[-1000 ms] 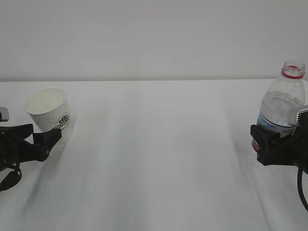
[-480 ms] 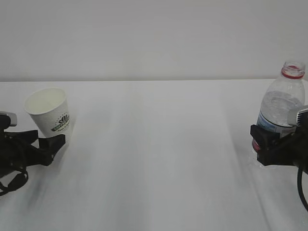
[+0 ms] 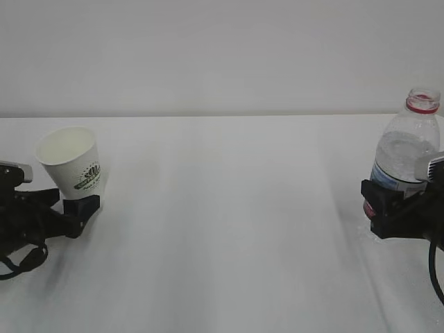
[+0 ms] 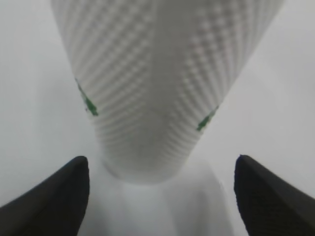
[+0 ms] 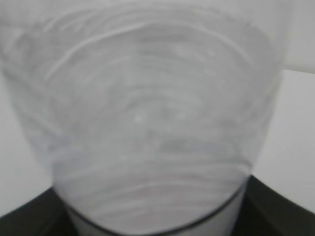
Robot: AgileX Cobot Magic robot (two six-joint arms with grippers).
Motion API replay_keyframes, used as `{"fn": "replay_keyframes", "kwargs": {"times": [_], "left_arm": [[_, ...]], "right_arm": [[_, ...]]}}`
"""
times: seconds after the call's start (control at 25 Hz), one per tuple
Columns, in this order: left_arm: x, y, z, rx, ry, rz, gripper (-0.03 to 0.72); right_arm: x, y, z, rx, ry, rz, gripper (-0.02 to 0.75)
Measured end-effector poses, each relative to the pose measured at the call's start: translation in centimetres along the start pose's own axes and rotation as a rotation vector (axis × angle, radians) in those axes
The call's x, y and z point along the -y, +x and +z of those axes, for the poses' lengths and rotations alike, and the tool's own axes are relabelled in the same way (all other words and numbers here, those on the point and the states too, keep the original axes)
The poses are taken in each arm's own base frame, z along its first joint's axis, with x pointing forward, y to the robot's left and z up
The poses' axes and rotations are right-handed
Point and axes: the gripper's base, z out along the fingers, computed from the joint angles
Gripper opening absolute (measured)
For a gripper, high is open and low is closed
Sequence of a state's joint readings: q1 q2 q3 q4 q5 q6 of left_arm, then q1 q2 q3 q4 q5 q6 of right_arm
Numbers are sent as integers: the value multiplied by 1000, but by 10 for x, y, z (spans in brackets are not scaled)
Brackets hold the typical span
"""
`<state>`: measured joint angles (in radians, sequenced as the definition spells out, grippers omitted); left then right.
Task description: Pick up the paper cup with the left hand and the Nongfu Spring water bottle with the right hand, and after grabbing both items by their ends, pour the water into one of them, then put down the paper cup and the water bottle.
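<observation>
The cup (image 3: 71, 161) is white with a dark green logo and cream inside, the bottle (image 3: 407, 147) clear and ribbed with a red neck ring, both grippers black, the table (image 3: 229, 229) plain white.

On the white tabletop (image 3: 229, 222), near its left edge, the paper cup (image 3: 71, 161) stands upright, with its open mouth facing up and its green logo facing the camera. The left hand (image 3: 73, 208) is low at the base of the cup, and one black finger is in front of the cup's bottom; if it touches the cup, I cannot tell. Near the right edge, the Nongfu Spring water bottle (image 3: 409, 142) stands upright without a cap. The right hand (image 3: 378, 201) is closed around its lower part, covering most of the label.
</observation>
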<state>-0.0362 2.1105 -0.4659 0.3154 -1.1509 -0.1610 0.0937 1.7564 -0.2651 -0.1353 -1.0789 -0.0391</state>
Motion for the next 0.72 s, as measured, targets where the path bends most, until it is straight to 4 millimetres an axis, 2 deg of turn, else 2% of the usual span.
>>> {"fn": "replay_keyframes", "kwargs": {"times": [0.16,0.36,0.72], "left_arm": [[-3,-7,11,39,2,6,692],[-6,-3,21,33,2,-25,693],[-10,-17,35,95,5,-12,692]], "right_arm": [[0,0,0,0,0,0,496],[0,0,0,0,0,-2,496],[0,0,0,0,0,-12,496]]}}
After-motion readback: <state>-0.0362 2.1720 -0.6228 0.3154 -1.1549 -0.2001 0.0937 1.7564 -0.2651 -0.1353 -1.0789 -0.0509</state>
